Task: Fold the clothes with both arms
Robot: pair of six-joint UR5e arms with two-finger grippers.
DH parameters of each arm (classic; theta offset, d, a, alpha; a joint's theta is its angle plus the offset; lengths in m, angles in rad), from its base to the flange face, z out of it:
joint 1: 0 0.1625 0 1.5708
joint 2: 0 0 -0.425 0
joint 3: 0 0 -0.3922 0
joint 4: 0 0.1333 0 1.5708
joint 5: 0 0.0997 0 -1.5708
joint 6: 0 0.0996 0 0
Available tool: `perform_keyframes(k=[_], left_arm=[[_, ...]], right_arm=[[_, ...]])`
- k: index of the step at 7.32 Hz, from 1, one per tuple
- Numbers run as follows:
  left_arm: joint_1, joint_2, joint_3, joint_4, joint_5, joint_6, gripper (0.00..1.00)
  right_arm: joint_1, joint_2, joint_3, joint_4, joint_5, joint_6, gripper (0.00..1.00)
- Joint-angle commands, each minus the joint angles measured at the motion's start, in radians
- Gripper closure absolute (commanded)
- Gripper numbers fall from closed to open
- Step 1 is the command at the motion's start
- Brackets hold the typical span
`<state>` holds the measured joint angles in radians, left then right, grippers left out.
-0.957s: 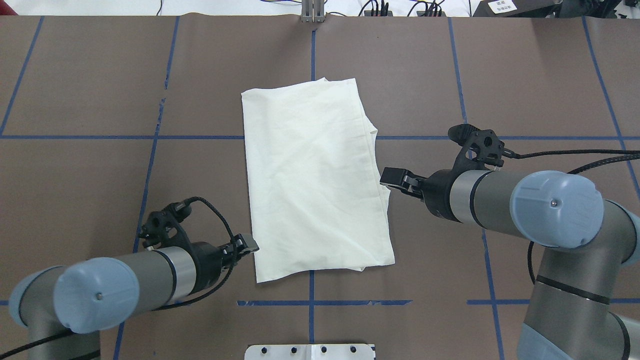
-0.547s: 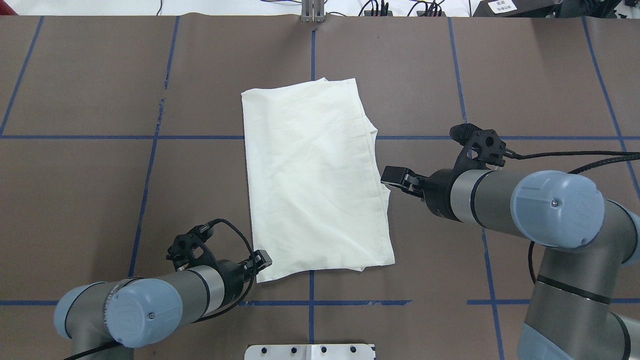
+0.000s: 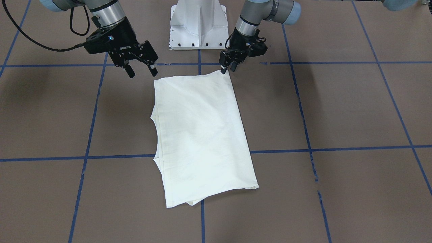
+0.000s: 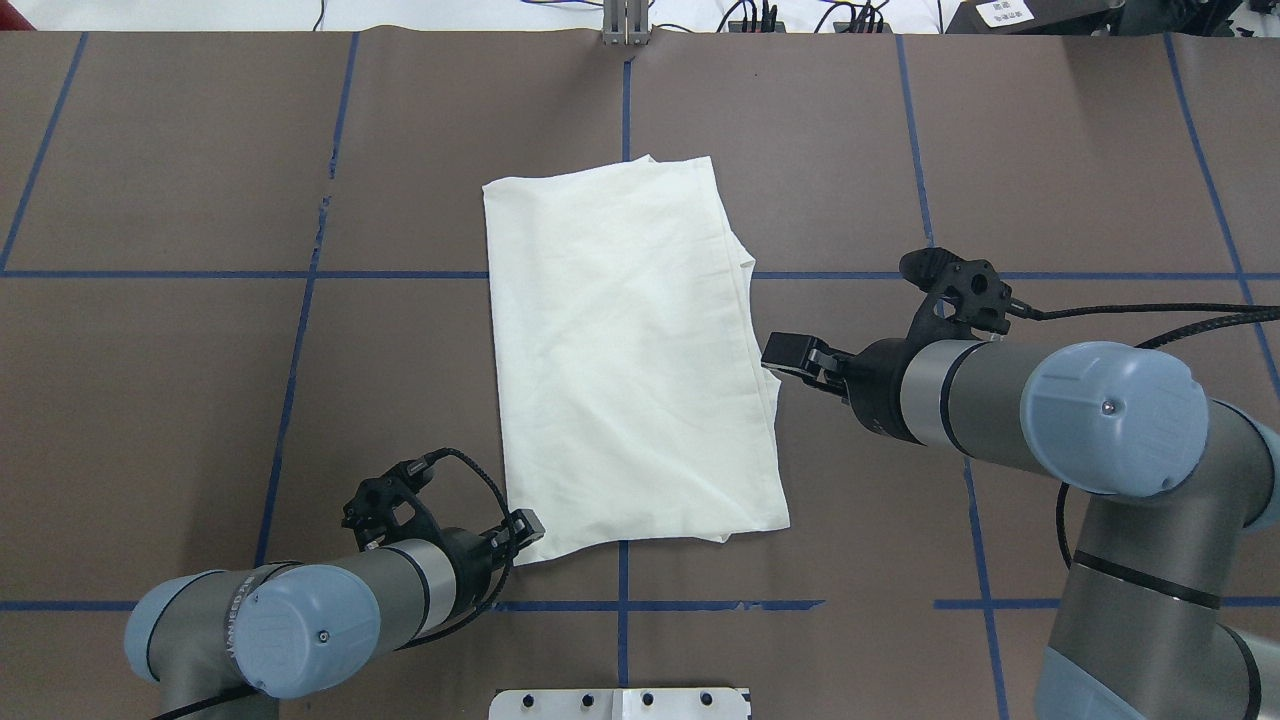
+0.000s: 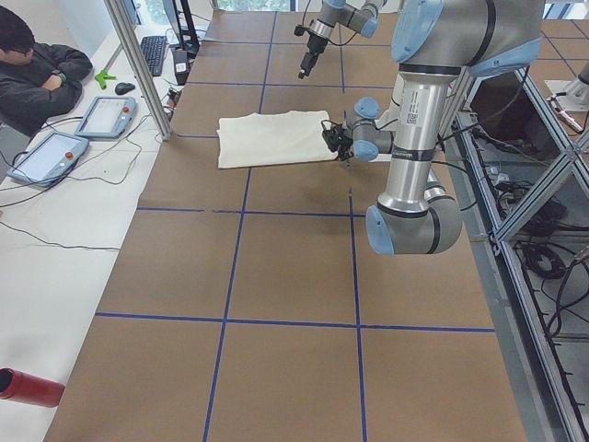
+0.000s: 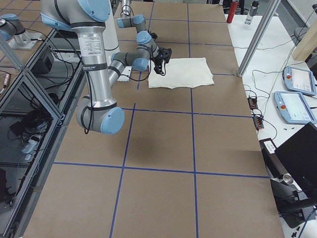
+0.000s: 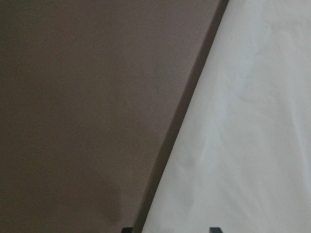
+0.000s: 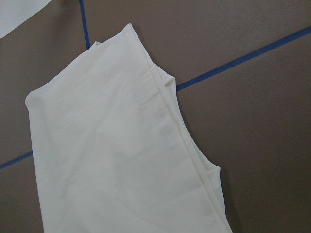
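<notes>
Holds the left claw open right over a corner of the folded shirt, flat on the table just ahead, likely to pinch it, with the right claw open above the other near corner.

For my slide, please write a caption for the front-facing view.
Folded cream shirt on table; left gripper at one corner, right gripper open nearby.

A brown paper-covered table is lying under even light, with blue tape lines crossing it. Well beyond the left gripper, a white side bench is carrying a grey flat control tablet.
</notes>
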<state>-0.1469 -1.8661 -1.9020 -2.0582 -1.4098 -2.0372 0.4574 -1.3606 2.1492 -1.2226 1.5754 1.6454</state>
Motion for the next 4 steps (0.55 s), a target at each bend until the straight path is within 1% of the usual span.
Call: perform_keyframes(k=[1, 4], left_arm=[[0.001, -0.001, 0.003, 0.003, 0.0, 0.002, 0.39], [0.004, -0.001, 0.006, 0.003, 0.003, 0.002, 0.39]], right_arm=[[0.0, 0.0, 0.0, 0.0, -0.002, 0.001, 0.0], [0.0, 0.0, -0.005, 0.0, -0.009, 0.001, 0.0]])
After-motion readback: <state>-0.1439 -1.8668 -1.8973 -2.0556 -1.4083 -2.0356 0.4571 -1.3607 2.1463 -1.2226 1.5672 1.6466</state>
